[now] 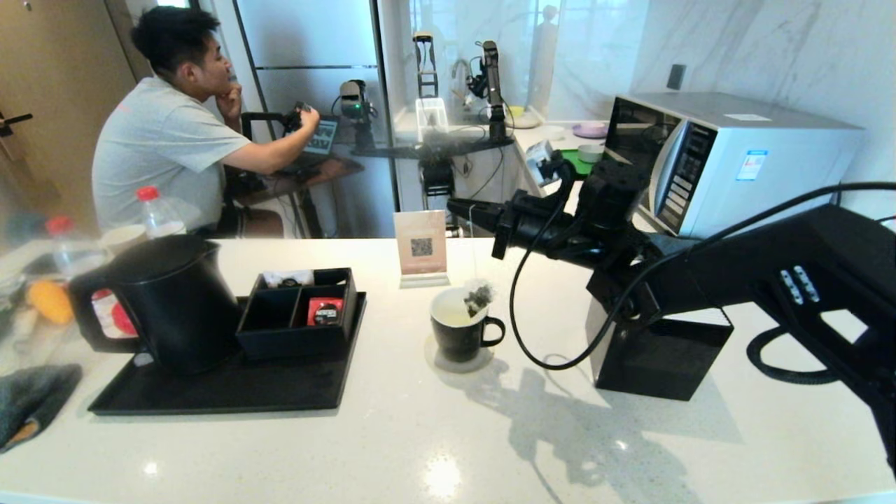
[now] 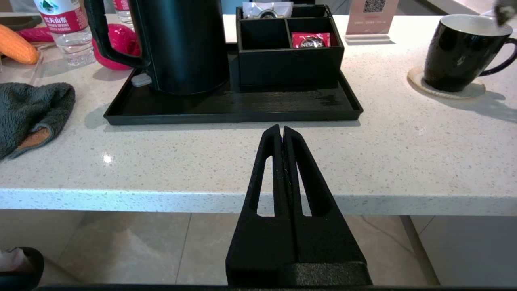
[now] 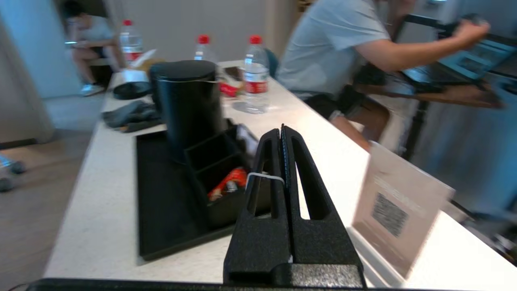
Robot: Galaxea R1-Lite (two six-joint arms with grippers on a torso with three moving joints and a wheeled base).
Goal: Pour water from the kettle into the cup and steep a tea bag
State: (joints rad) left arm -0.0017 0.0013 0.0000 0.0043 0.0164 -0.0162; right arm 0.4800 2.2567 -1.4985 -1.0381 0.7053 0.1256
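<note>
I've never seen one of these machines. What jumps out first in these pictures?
The big black right arm reaching in over the white counter, its claw pinching a thin string from which the tea bag dangles at the rim of the cup. To the left, the kettle stands on a black tray. Behind, a seated man works a laptop.
</note>
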